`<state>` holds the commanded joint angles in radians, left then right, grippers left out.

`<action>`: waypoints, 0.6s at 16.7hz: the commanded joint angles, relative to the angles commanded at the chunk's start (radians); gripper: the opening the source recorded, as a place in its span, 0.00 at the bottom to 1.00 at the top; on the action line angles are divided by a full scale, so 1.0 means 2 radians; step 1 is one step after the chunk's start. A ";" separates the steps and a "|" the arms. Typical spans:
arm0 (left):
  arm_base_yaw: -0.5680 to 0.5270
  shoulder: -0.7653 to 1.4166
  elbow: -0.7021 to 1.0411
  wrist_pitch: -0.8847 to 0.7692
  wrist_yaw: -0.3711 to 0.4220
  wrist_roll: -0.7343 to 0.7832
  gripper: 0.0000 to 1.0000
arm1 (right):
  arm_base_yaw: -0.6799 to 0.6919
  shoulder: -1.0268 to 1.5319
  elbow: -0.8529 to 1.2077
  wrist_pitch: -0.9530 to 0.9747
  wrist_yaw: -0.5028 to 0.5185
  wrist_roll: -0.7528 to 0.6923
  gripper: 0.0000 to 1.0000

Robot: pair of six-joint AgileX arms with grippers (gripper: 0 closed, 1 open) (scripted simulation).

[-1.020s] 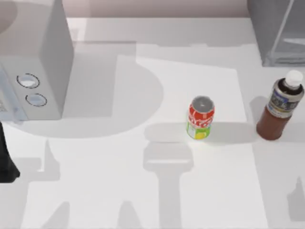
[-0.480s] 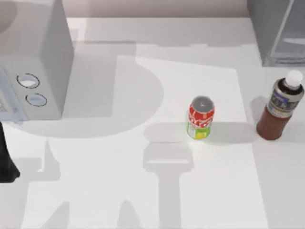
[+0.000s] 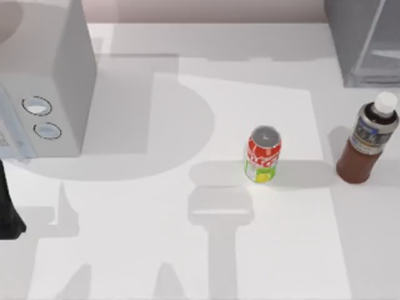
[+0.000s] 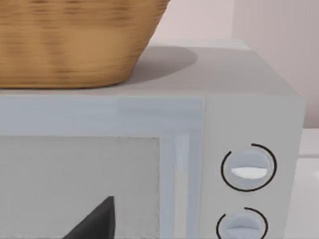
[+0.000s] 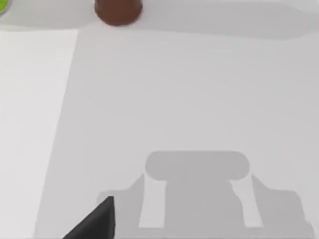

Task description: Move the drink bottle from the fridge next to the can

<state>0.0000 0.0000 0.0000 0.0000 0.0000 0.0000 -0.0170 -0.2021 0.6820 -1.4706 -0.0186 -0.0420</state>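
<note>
— Nothing has moved since the earlier frames; bottle, can and both appliances lie exactly as they did. Shall we list by size?

— Yes. Item one: table [image 3: 187,250], white, with a paler rectangular patch across its middle and grey shadows of the arms on it.

— Item two: white box with two round dials [image 3: 44,81], far left of the table. The left wrist view shows its front, the dials at one side, and a woven basket [image 4: 75,40] resting on its top.

— Item three: fridge [image 3: 362,37], grey, at the far right corner, with a pale framed door.

— Item four: left arm [image 3: 7,212], a dark shape at the table's left edge, just in front of the white box. Its gripper [image 4: 97,221] shows as one dark finger tip; whether the claw is spread or pressed together I cannot tell.

— Item five: drink bottle [image 3: 367,139], brown liquid, white cap, dark label. It stands upright on the table in front of the fridge, outside it, to the right of the can and apart from it.

— Item six: can [image 3: 263,154], red over yellow-green, silver top, upright near the table's middle.

— Last: right gripper [image 5: 97,221], again a single dark tip over bare table, the bottle's base visible farther off. Claw state cannot be told.
</note>
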 joint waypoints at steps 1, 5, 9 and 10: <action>0.000 0.000 0.000 0.000 0.000 0.000 1.00 | -0.016 0.016 0.009 -0.004 -0.009 -0.016 1.00; 0.000 0.000 0.000 0.000 0.000 0.000 1.00 | -0.130 0.132 0.065 -0.026 -0.073 -0.132 1.00; 0.000 0.000 0.000 0.000 0.000 0.000 1.00 | -0.306 0.326 0.136 -0.048 -0.165 -0.328 1.00; 0.000 0.000 0.000 0.000 0.000 0.000 1.00 | -0.355 0.383 0.154 -0.052 -0.190 -0.384 1.00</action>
<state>0.0000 0.0000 0.0000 0.0000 0.0000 0.0000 -0.7263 0.5648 0.9902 -1.5747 -0.3981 -0.8101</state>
